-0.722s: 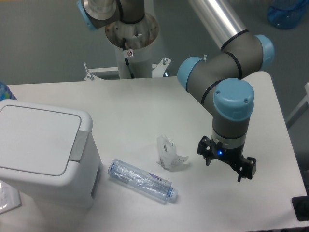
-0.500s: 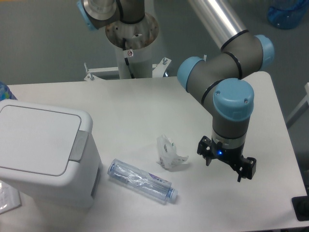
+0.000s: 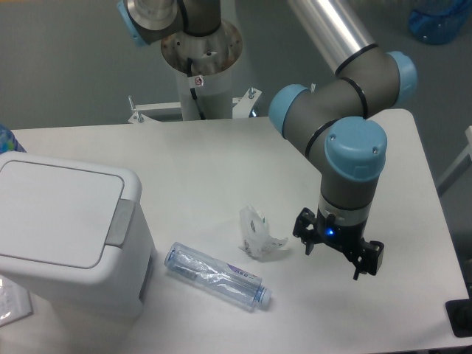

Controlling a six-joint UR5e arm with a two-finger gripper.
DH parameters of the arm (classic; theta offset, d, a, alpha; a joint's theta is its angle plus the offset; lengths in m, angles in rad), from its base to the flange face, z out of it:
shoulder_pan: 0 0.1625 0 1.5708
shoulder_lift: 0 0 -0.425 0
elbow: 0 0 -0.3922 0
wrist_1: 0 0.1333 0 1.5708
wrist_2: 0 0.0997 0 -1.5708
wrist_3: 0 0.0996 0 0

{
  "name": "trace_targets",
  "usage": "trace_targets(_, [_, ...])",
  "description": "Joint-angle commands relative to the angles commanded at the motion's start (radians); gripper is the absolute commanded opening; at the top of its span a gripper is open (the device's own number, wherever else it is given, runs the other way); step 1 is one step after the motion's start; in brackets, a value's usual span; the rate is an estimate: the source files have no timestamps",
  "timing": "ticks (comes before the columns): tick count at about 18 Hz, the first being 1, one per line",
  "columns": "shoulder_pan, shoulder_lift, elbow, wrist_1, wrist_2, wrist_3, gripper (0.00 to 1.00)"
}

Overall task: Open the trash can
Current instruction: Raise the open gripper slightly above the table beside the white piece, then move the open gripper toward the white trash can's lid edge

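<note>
The gripper hangs well above the right part of the table, its 2 fingers spread wide and holding nothing. Near its left lie a crumpled clear wrapper and a crushed bottle; the bottle's label is too small to read. The trash can stands well apart at the left edge, lid closed, probably with its grey tab turned toward the arm for pressing

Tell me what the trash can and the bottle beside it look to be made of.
Trash can: likely matte white moulded plastic, with rounded corners and a grey push tab. Bottle: thin clear plastic, crinkled and see-through, lying on its side.
</note>
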Motion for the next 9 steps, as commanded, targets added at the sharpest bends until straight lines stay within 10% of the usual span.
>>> trace_targets(9, [-0.029,0.083,0.005,0.014,-0.278,-0.407,1.0])
